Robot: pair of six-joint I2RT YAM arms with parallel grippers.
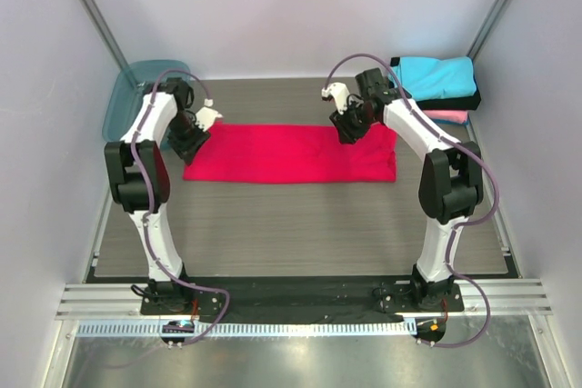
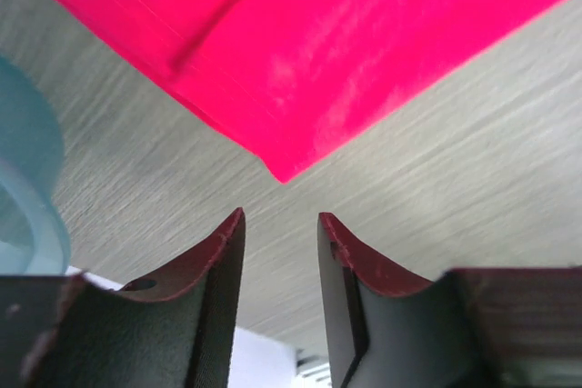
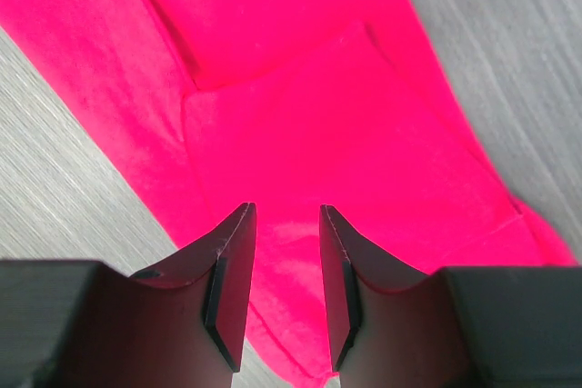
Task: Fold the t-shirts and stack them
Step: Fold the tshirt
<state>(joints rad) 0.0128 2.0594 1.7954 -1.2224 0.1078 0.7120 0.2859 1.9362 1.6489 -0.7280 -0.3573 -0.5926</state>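
We judge the large bright red cloth t-shirt (image 1: 291,154) to be partway through its fold. It lies flat on the grey wood-grain bench (image 1: 300,233) as a long narrow band, so the lengthwise folding looks done and the crosswise fold is what remains. The left fingers (image 2: 214,270) stand apart with nothing between them, and a corner of the red cloth at the band's left end lies just ahead of their tips. The right fingers (image 3: 227,270) are also apart and hold nothing. They sit above the layered cloth near the band's right end, towards its far edge. The band's long axis runs left to right across the bench, roughly parallel to the near edge. We cannot tell which end is the collar and which the hem. The next move, as we read it, calls for pinching one short end through all its layers and carrying it over the other end. The edges must stay square so the packet matches the stack at the far right corner: a folded cyan shirt (image 1: 435,77) on a folded black shirt (image 1: 470,102) and a folded pink shirt (image 1: 446,116). That stack lies well apart from the red band.
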